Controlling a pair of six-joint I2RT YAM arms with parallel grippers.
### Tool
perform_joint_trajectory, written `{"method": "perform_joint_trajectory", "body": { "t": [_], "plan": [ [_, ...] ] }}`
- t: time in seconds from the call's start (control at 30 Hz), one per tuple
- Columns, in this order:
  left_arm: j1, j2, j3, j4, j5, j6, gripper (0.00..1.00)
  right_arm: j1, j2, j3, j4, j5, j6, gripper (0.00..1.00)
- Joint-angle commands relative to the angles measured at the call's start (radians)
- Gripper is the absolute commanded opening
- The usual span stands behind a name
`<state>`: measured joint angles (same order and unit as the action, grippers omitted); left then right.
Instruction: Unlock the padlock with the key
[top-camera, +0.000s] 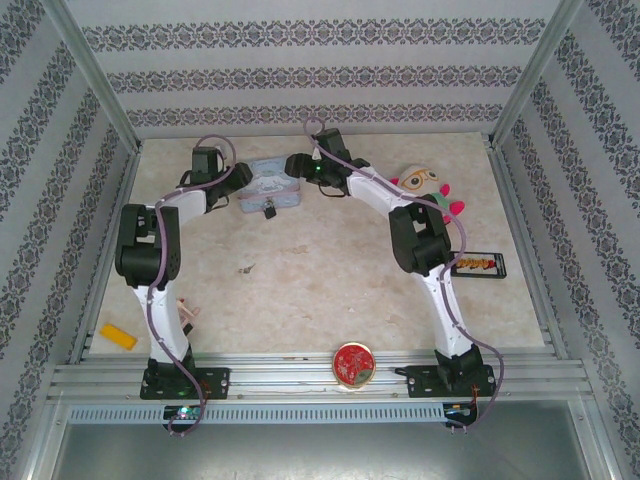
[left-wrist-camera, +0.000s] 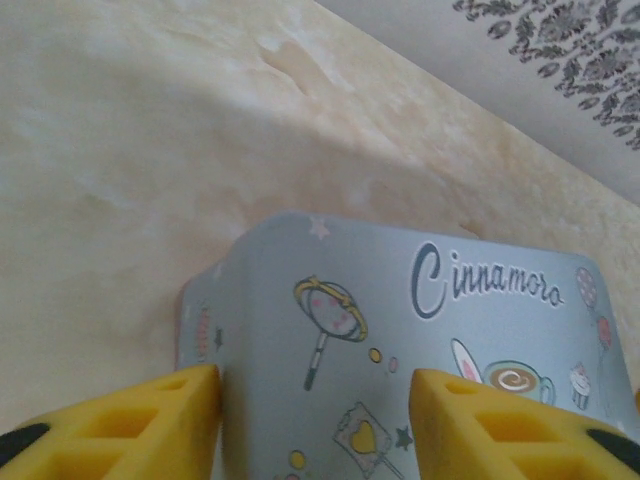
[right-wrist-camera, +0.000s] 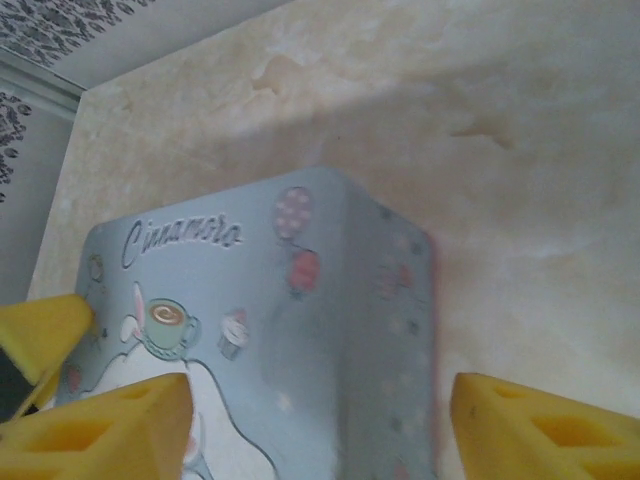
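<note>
We see the padlock (top-camera: 270, 211) as a tiny dark body, its shackle too small to make out. It sits against the near wall of the light-blue tin (left-wrist-camera: 330, 330), just short of both grippers and between them. The left gripper (left-wrist-camera: 315, 420) and right gripper (right-wrist-camera: 320, 420) each have their jaws apart, straddling an end of the tin. The lid reads "Cinnamoro" in dark script, among cartoon cups, balloons and stars.

We are seeing the tin box (left-wrist-camera: 420, 330) as smooth printed metal with a satin sheen. The worktop (left-wrist-camera: 120, 150) is looking matt, marbled beige. The yellow jaws are looking like matt moulded plastic; at two o'clock the plush toy (top-camera: 425, 184) is looking fuzzy.
</note>
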<state>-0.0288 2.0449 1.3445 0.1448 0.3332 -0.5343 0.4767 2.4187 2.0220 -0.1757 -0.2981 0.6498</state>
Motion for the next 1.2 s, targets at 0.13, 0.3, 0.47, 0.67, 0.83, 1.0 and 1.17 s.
{"method": "perform_joint_trajectory", "body": {
  "t": [0.13, 0.3, 0.47, 0.67, 0.83, 1.0, 1.17],
  "plan": [
    [-0.079, 0.042, 0.053, -0.036, 0.056, 0.02, 0.46, 0.023, -0.049, -0.059, -0.08, -0.006, 0.001, 0.56],
    [-0.138, 0.036, 0.039, -0.026, 0.083, -0.001, 0.41, 0.023, -0.181, -0.262, -0.06, 0.034, 0.007, 0.5],
    [-0.212, -0.024, -0.03, 0.012, 0.093, -0.064, 0.35, 0.024, -0.311, -0.446, -0.066, 0.058, 0.019, 0.49],
    [-0.321, -0.168, -0.193, 0.057, 0.003, -0.14, 0.27, 0.034, -0.464, -0.664, -0.065, 0.072, 0.049, 0.46],
    [-0.404, -0.297, -0.333, 0.074, -0.076, -0.213, 0.25, 0.039, -0.568, -0.798, -0.077, 0.083, 0.066, 0.46],
    [-0.434, -0.34, -0.429, 0.139, -0.114, -0.288, 0.25, 0.042, -0.588, -0.837, -0.085, 0.107, 0.06, 0.46],
    [-0.443, -0.353, -0.475, 0.147, -0.175, -0.308, 0.42, 0.035, -0.529, -0.763, -0.102, 0.115, 0.008, 0.46]
  ]
}}
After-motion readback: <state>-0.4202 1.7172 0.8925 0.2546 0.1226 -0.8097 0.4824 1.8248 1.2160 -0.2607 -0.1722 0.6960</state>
